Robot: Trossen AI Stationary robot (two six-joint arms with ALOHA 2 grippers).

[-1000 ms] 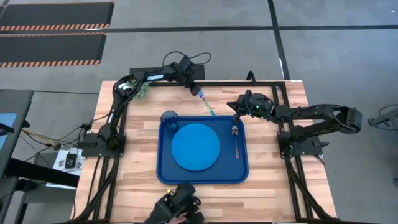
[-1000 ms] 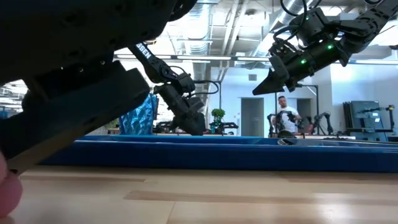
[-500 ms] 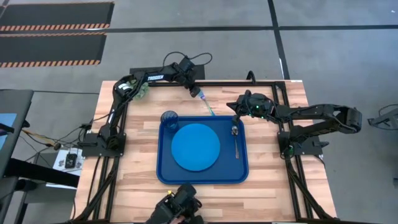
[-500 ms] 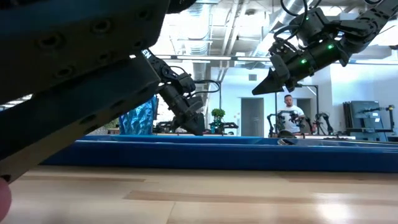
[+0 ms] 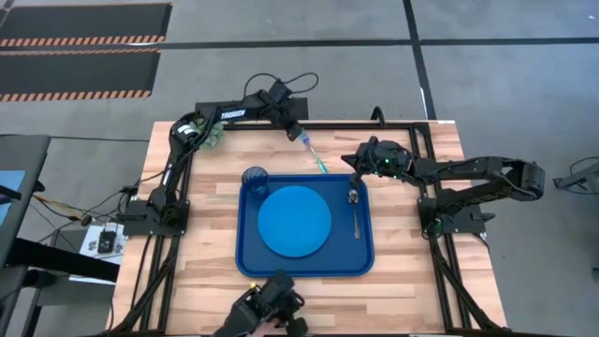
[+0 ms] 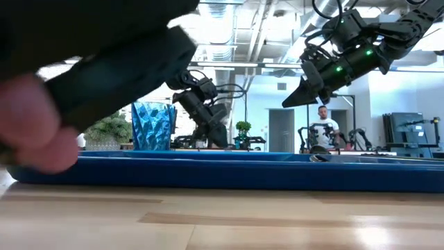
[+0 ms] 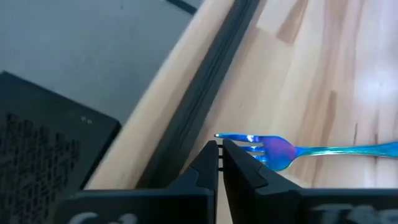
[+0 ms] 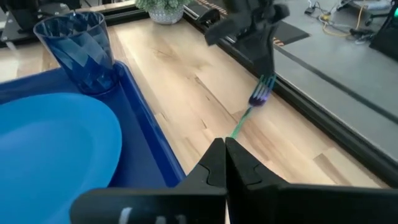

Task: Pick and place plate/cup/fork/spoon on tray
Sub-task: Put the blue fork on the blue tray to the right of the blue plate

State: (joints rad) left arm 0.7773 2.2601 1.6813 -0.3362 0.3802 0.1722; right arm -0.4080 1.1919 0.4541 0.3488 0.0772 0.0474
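The dark-blue tray (image 5: pixel 245 255) lies mid-table. On it are the bright-blue plate (image 5: pixel 295 222), the cup (image 5: pixel 255 180) in its far left corner and the spoon (image 5: pixel 356 212) along its right side. The teal-handled fork (image 5: pixel 316 154) slants over the wood beyond the tray's far rim. My left gripper (image 5: pixel 301 134) is shut on the fork's far end. My right gripper (image 5: pixel 355 176) hangs shut above the wood just beyond the tray's far rim, touching nothing. My left gripper pinches the fork's tine end (image 7: pixel 247 140) between its two fingertips (image 7: pixel 208 155). The fingers slant down from the far side, across the tines. The fork (image 8: pixel 250 109) tilts, tine end up, and its handle slopes down toward the wood by the tray's far rim.
A person's hand (image 6: pixel 35 132) holds a dark device (image 5: pixel 271 314) at the table's near edge, blocking the low view's left. A black frame rail (image 5: pixel 374 123) runs along the far edge, with a small plant (image 5: pixel 210 137) at the far left. There is bare wood on either side of the tray.
My left gripper has risen a little and gone slightly toward the table's right edge. The fork's tine end has come up with it, and the fork has shifted a little to the right. The hand-held device at the near edge has moved, uncovering the cup in the low view.
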